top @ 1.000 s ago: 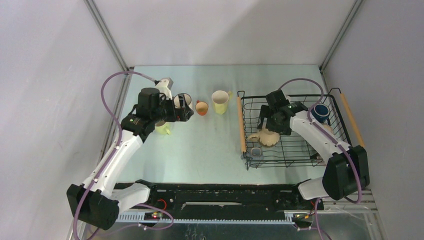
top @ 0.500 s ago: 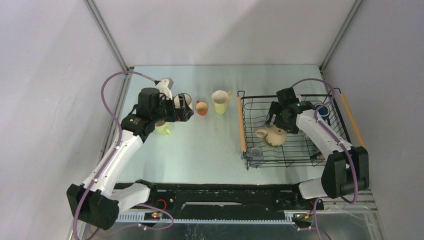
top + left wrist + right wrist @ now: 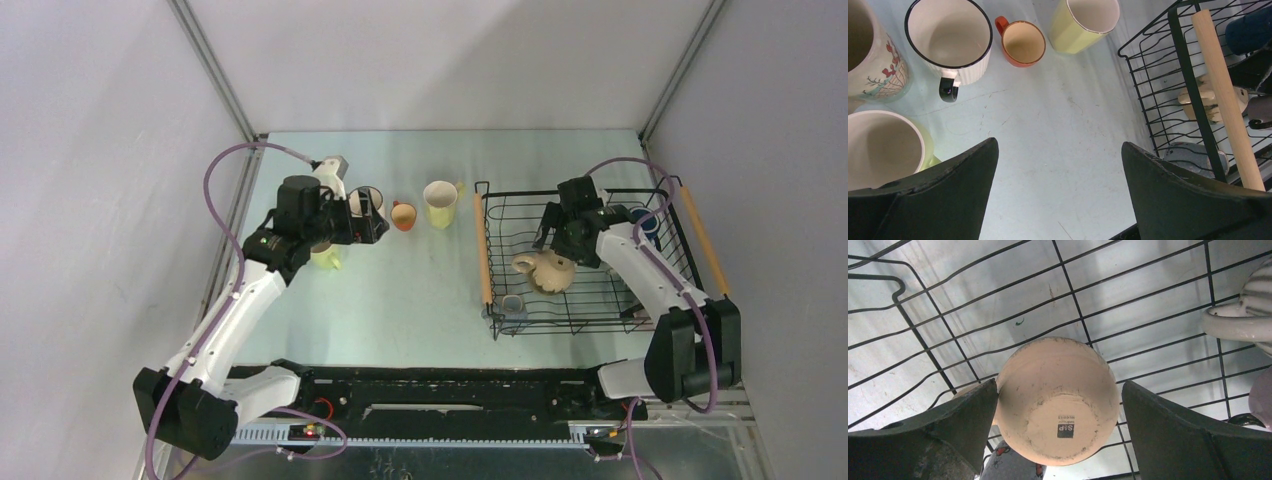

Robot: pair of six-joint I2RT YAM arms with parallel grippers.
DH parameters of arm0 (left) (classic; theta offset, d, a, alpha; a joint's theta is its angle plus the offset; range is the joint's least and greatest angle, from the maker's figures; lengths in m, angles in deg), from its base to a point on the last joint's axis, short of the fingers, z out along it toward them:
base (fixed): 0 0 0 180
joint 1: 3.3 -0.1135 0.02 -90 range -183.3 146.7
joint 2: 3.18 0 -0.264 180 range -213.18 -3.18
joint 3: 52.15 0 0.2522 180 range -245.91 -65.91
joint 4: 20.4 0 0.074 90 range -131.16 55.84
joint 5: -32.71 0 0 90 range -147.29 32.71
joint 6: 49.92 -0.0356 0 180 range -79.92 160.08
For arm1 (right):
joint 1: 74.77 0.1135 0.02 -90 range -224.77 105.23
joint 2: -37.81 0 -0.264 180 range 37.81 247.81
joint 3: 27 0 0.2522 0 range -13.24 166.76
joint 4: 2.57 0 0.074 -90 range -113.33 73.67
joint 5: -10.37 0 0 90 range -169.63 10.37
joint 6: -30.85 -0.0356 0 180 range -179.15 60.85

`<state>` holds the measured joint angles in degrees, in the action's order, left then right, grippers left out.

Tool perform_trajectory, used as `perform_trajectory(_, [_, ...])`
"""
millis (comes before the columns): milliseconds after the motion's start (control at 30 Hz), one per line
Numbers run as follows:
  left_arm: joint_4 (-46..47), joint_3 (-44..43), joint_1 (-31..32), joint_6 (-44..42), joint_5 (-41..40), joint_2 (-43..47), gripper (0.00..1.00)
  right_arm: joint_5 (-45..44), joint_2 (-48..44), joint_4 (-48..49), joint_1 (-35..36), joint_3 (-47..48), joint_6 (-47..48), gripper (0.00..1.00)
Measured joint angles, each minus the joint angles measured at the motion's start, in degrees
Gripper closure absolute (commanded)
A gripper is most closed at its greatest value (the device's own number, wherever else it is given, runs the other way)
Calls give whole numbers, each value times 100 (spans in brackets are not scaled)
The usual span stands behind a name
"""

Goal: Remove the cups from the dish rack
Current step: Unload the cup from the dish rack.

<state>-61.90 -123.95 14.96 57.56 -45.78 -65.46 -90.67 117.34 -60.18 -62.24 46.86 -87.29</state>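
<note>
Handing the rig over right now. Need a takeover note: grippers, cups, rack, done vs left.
Left gripper: open, empty, over the table by the unloaded cups.
Right gripper: open, over the upturned tan cup in the dish rack, not gripping.
Done: five on the table: yellow-green cup, red-patterned cup, black-rimmed white cup, orange cup, pale yellow cup.
Left in the rack: tan cup, grey cup, dark blue cup, cream ribbed cup, and a mauve cup that is only partly in view.
</note>
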Motion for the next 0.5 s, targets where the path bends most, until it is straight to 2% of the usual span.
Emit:
perform_trajectory(300, [22, 33, 22, 0, 66, 2, 0, 107, -297, 63, 31, 59, 365, 0])
perform_trajectory(500, [22, 109, 44, 0, 70, 4, 0, -11, -306, 160, 608, 212, 793, 1])
